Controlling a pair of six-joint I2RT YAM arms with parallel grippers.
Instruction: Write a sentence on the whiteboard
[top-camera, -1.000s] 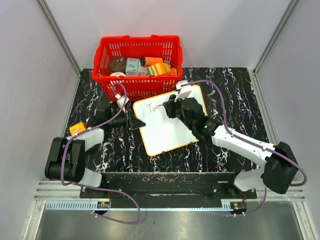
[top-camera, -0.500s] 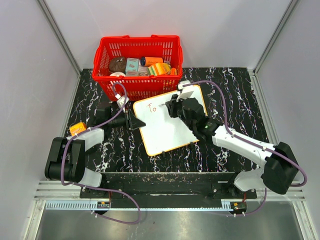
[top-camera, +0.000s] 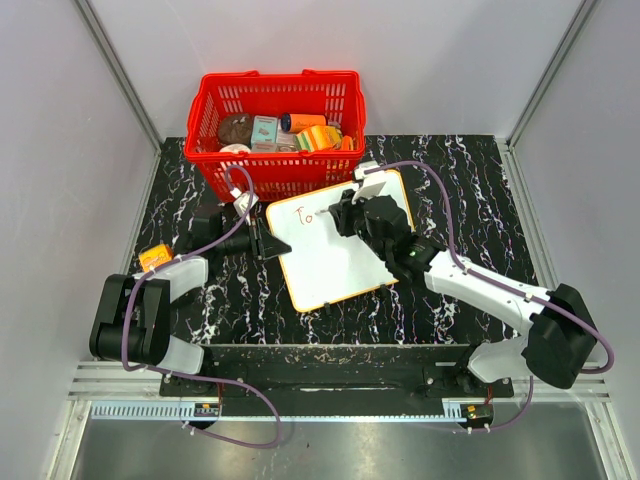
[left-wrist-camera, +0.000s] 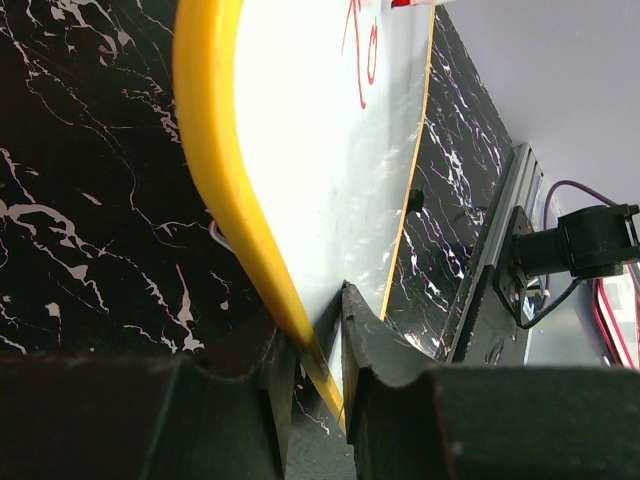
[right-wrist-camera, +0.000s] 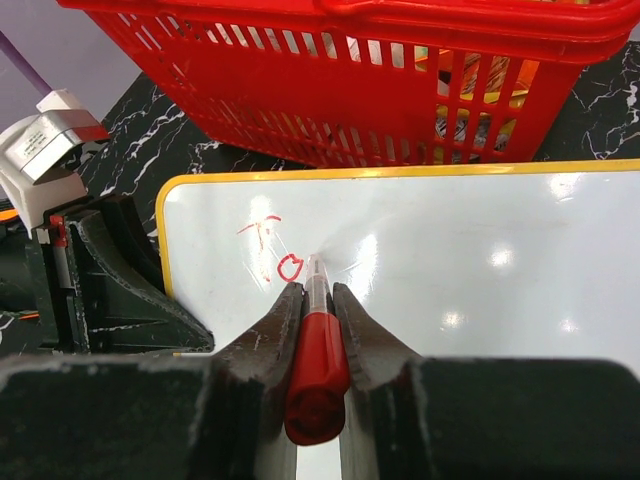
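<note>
Hardly moves over the last second: right gripper (right-wrist-camera: 316, 292) clamped around the red marker (right-wrist-camera: 318, 372), tip touching the whiteboard (right-wrist-camera: 480, 300) just right of "To", the sentence (right-wrist-camera: 275, 255) so far; left gripper (left-wrist-camera: 312, 330) pinching the board's rim, near the basket (top-camera: 275, 130). Probably starting the third letter.

Right fingers (top-camera: 340, 214): nudged slightly toward the right side of the whiteboard (top-camera: 330, 268) half a second earlier, then eased back left.
Red marker (right-wrist-camera: 318, 372): travelled with them, its tip ending on the board just right of the "o" of the sentence (right-wrist-camera: 272, 250).
Wrist camera block (top-camera: 370, 186): shifted by the same hair's breadth.
Lettering: any fresh stroke after "To" was too small to tell.
</note>
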